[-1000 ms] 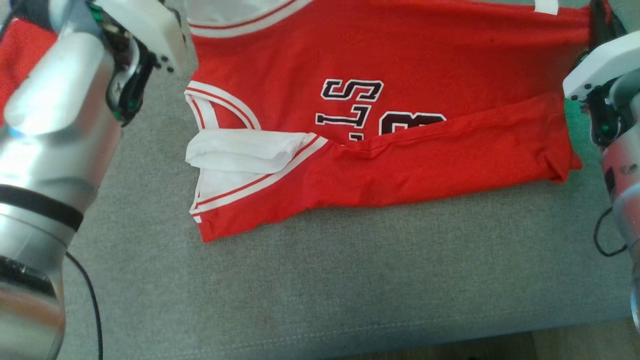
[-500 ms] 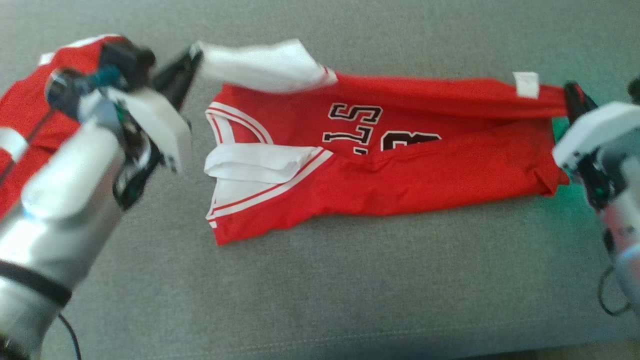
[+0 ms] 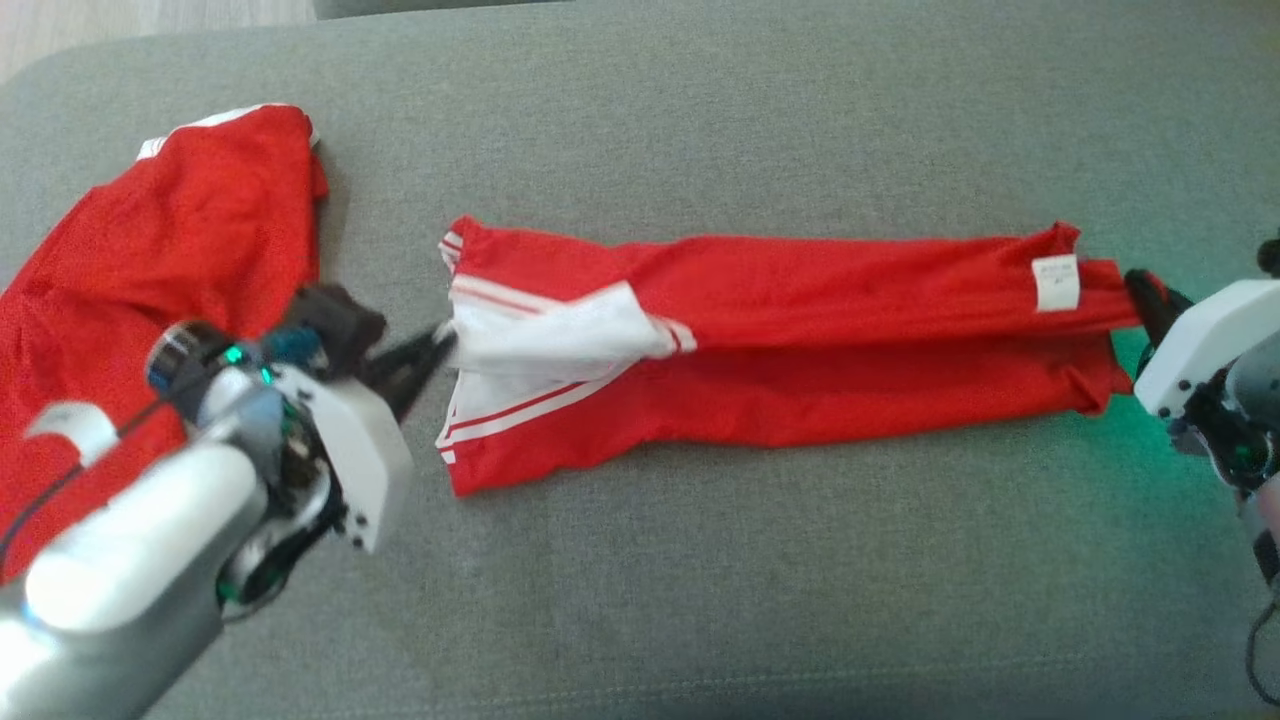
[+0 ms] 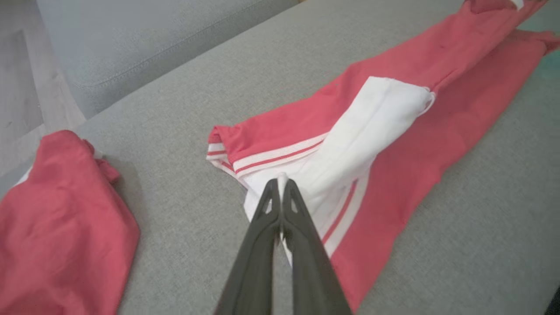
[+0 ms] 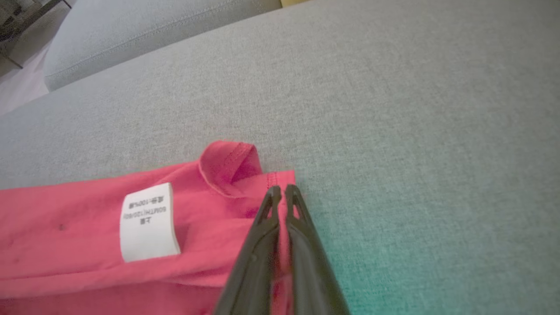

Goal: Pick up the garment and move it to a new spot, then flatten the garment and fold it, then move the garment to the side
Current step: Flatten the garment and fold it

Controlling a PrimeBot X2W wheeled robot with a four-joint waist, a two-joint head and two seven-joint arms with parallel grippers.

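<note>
Jersey (image 3: 800, 330) lies folded into a long strip on the grey sofa (image 3: 700, 580), stretched between my grips: left end effector (image 3: 438, 348) pinching its white end, right end effector (image 3: 1138, 285) pinching its red hem. Another red cloth (image 3: 150, 260) lies to my left.

- A grey couch seat (image 3: 750, 570) of woven fabric carried everything, with a stitched seam (image 3: 640, 682) running along its near edge.
- A crumpled red garment (image 3: 170, 270) lay bunched on the left part of the seat, a white trim strip (image 3: 205, 118) showing at its far edge.
- A paler grey back cushion (image 4: 144, 39) rose behind the seat.
- Pale wood floor (image 3: 130, 25) showed past the far left corner.
- A greenish tint (image 3: 1130, 450) lay on the fabric at the right.
</note>
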